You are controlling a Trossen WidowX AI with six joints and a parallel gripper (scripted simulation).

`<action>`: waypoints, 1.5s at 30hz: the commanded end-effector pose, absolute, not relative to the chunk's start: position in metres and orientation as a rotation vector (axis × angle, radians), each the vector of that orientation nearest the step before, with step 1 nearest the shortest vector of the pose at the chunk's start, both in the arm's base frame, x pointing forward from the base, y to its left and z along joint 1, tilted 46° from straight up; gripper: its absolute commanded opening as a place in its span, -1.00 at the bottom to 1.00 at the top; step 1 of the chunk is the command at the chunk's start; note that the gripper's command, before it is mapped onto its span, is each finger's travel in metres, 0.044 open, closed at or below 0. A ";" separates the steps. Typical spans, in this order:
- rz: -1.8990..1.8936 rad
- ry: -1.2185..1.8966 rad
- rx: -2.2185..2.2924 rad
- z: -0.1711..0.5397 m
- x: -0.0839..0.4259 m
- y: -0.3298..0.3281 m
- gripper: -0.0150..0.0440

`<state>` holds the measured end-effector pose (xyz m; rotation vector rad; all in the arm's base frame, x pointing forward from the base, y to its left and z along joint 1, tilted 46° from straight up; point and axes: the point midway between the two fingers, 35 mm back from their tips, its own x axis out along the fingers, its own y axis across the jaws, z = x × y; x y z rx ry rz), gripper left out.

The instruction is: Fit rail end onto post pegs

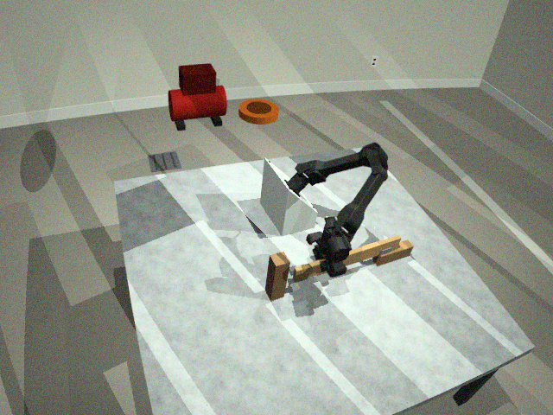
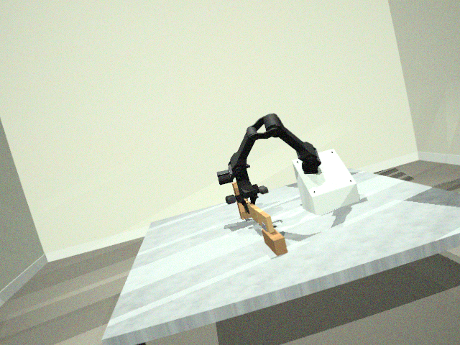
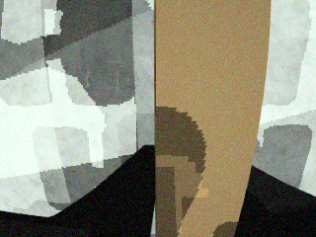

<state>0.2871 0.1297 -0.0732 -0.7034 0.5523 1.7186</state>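
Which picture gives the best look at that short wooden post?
The top view: the post stands in full sight, a small gap from the rail that the claw grips. In the exterior view the arm mostly hides it; the wrist view shows only the rail.

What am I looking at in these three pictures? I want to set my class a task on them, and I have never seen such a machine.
The black jointed machine is a robot arm bolted to a white angled block on a pale grey marbled table. Its tip is the end effector, two fingers that pinch.

One picture looks down from above, taking in the floor behind with a red tank and an orange ring. Another looks from the side, low down. The third comes from a camera on the arm's wrist, staring along the thing held.

On the table stand a short upright wooden post and a low wooden block. A long light wooden rail runs between them. The end effector is shut on the rail, and the rail's near end stops short of the post.
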 end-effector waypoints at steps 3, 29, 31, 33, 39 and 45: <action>1.712 0.547 -0.703 -0.070 0.289 0.126 -0.49; 1.712 0.547 -0.703 -0.066 0.290 0.122 -0.49; 1.712 0.547 -0.703 -0.067 0.290 0.123 -0.49; 1.712 0.547 -0.703 -0.067 0.289 0.123 -0.49; 1.712 0.547 -0.703 -0.066 0.289 0.122 -0.49; 1.712 0.547 -0.703 -0.065 0.290 0.121 -0.49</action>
